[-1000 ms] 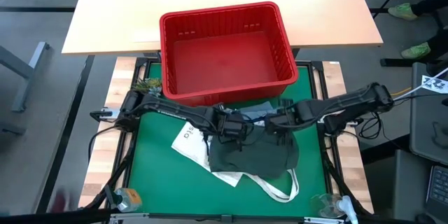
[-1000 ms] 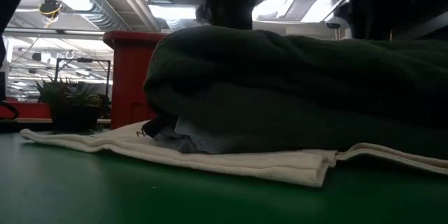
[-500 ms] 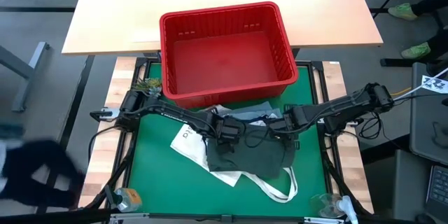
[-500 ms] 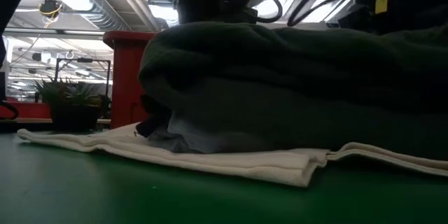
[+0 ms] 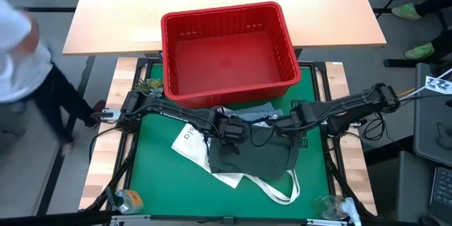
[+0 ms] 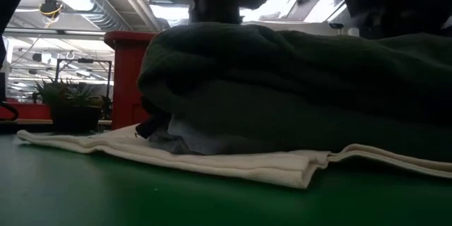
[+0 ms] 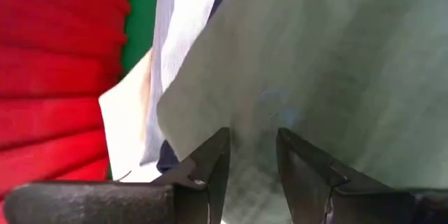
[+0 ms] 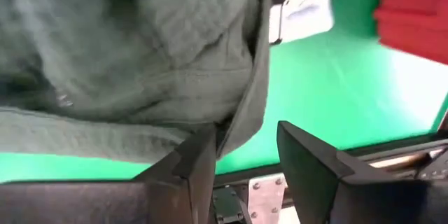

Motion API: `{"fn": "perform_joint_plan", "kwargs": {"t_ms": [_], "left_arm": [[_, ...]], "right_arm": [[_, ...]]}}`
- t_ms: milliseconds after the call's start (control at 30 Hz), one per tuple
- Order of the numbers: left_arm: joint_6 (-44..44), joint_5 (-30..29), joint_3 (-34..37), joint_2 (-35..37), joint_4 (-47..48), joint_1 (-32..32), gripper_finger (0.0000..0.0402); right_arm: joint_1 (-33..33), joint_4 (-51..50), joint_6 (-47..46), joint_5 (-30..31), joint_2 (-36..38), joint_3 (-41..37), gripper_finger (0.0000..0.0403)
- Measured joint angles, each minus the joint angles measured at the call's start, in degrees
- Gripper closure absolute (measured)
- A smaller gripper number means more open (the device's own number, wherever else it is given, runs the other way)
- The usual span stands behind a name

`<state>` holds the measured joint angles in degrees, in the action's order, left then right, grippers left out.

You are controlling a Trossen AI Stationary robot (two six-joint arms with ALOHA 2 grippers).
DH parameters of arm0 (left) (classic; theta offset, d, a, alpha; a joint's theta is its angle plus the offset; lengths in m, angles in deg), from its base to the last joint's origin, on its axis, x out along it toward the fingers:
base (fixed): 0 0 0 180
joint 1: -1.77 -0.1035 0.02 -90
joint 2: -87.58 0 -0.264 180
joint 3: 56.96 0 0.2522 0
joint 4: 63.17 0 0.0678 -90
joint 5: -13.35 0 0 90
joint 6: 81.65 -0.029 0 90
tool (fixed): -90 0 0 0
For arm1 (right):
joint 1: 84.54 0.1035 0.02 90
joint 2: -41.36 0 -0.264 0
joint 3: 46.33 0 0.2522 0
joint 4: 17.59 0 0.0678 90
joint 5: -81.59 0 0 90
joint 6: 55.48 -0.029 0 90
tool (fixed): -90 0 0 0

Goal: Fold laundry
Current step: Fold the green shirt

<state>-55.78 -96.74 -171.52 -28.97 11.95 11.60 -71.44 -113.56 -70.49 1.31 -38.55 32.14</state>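
A dark olive garment [image 5: 254, 159] lies bunched on the green mat, on top of a white tote bag [image 5: 189, 141]. A light blue garment [image 6: 198, 141] peeks out beneath its end. My left gripper [image 5: 229, 133] stands at the garment's far left part and points steeply down. In the left wrist view, olive cloth [image 7: 315, 56] fills the gap of this gripper [image 7: 253, 143]. My right gripper [image 5: 286, 128] stands at the far right part. Its fingers are apart [image 8: 246, 136], with the garment's hem between them and green mat showing beside it. My left gripper comes from above, slanting, onto the olive garment's far left part [image 7: 252, 112]. Cloth shows between its fingertips; whether they pinch it I cannot tell. My right gripper has the garment's hem [image 8: 241, 122] lying against the inner side of one finger [image 8: 203, 147]. The hem does not span the gap, and the garment rests on the mat.
The red basket [image 5: 282, 78] stands just beyond the garment on the table's far side. The tote's handles [image 5: 282, 191] trail toward the near edge. A small plant [image 5: 146, 85] sits at the far left. A person [image 5: 21, 49] passes left of the table.
Both grippers have sunk a little toward the olive garment, their gaps unchanged. The garment looks lower and slightly smaller from above. In the low view, its end and the tote under it have shifted a bit. A person has walked in at the left.
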Motion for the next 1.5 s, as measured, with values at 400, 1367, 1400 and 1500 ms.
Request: {"fn": "perform_joint_plan", "kwargs": {"t_ms": [400, 1367, 1400, 1500], "left_arm": [[-4.0, 0.5, -5.2, 0.0, -3.3, 0.0, 0.0289], [-3.7, 1.0, -2.1, -0.3, -5.2, -0.6, 0.0289], [-3.7, 1.0, -1.1, -0.3, -5.2, -0.8, 0.0289], [-3.5, 1.0, 1.8, -0.4, -5.1, -1.4, 0.0289]], "right_arm": [[0.0, 12.3, 0.7, 0.6, 6.5, 3.6, 0.0249], [0.0, 11.5, 7.5, -0.4, -3.3, 3.5, 0.0285], [0.0, 11.7, 7.5, -0.5, -3.3, 3.3, 0.0296], [0.0, 11.6, 7.4, -2.6, -3.3, 1.6, 0.0330]]}}
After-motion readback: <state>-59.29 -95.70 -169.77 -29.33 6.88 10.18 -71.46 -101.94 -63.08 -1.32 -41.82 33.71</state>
